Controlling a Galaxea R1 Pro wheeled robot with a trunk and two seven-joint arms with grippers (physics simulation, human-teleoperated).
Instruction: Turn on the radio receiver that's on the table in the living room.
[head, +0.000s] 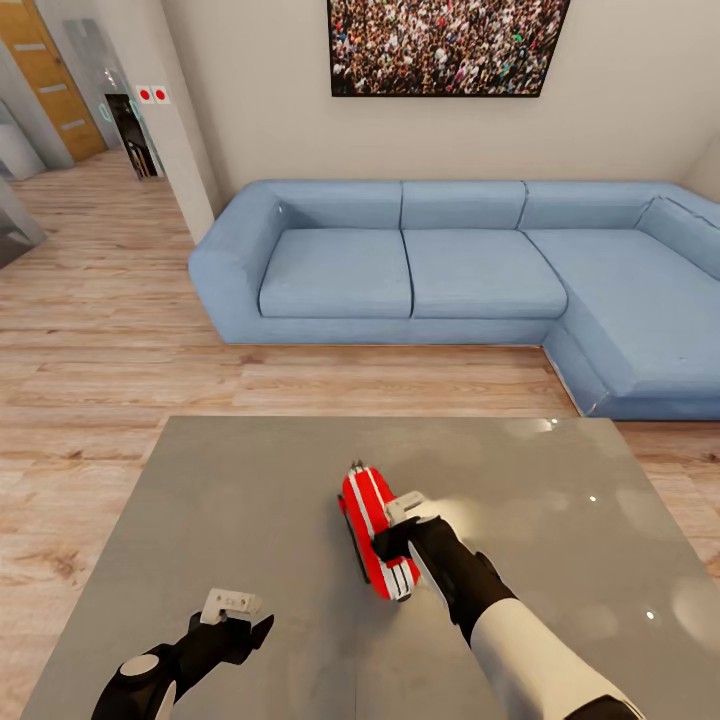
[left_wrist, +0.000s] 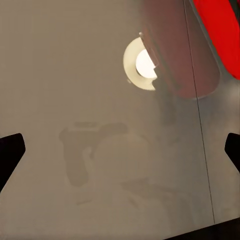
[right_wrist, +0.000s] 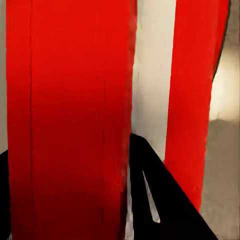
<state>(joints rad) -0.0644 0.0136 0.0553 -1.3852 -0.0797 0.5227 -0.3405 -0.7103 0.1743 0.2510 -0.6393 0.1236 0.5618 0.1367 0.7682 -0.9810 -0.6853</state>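
Observation:
The red radio receiver (head: 370, 525) with white trim bands lies on the glossy grey table (head: 240, 500), near its middle. My right gripper (head: 397, 522) grips the radio, its fingertips touching the casing. In the right wrist view the radio's red and white bands (right_wrist: 70, 100) fill the frame, and the dark fingers (right_wrist: 165, 200) sit spread apart with the radio's red body between them. My left gripper (head: 236, 608) hovers open over the table's near left part, apart from the radio. A corner of the radio (left_wrist: 220, 30) shows in the left wrist view, past the wide-apart fingers (left_wrist: 10, 152).
A blue L-shaped sofa (head: 440, 270) stands beyond the table, across a strip of light wood floor (head: 330, 380). A framed crowd picture (head: 445, 45) hangs above it. A hallway with a wooden door (head: 50, 80) opens at the far left. The tabletop (left_wrist: 75, 75) mirrors a pendant lamp.

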